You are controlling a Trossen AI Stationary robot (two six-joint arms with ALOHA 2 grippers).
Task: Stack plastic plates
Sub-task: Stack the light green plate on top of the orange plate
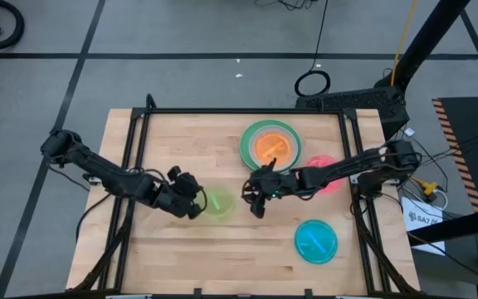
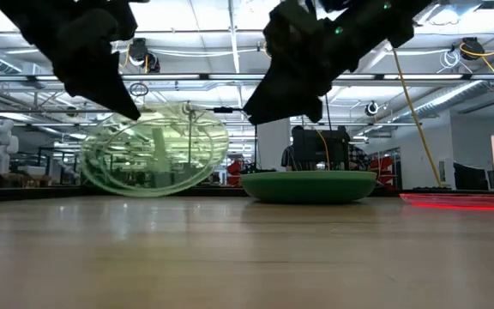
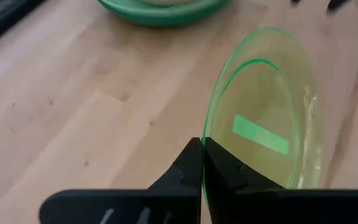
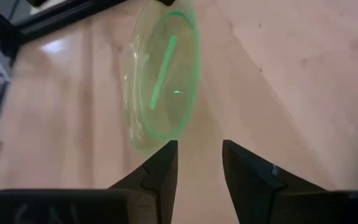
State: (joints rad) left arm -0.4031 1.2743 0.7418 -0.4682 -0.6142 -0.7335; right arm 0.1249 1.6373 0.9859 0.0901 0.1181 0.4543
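My left gripper [image 1: 196, 204] is shut on the small translucent lime plate [image 1: 219, 202] at the table's middle. The plate stands tilted up on its edge in the low view [image 2: 157, 153]. My right gripper [image 1: 254, 198] is open and empty just right of the lime plate, its fingers [image 4: 166, 163] pointing at the plate [image 4: 163, 74] without touching it. A stack of larger plates with a dark green rim [image 1: 246, 141] lies flat at the far middle, the orange plate [image 1: 270, 146] on top. The hot pink plate [image 1: 329, 184] lies partly under my right arm. The cyan plate [image 1: 315, 241] lies flat at the near right. My left gripper pinches the lime plate's rim [image 3: 205, 134] between its two fingers, one finger on each face. The fingers come from the table's left, slanting down. The plate stands steeply tilted beyond the fingers; whether its lower edge [image 2: 153, 194] touches the table I cannot tell.
Black frame rails [image 1: 222, 111] run along the table's far, left and right edges. Bare wood [image 1: 181, 257] lies at the near left. The green stack also shows in the low view [image 2: 309, 185] and the left wrist view [image 3: 160, 12].
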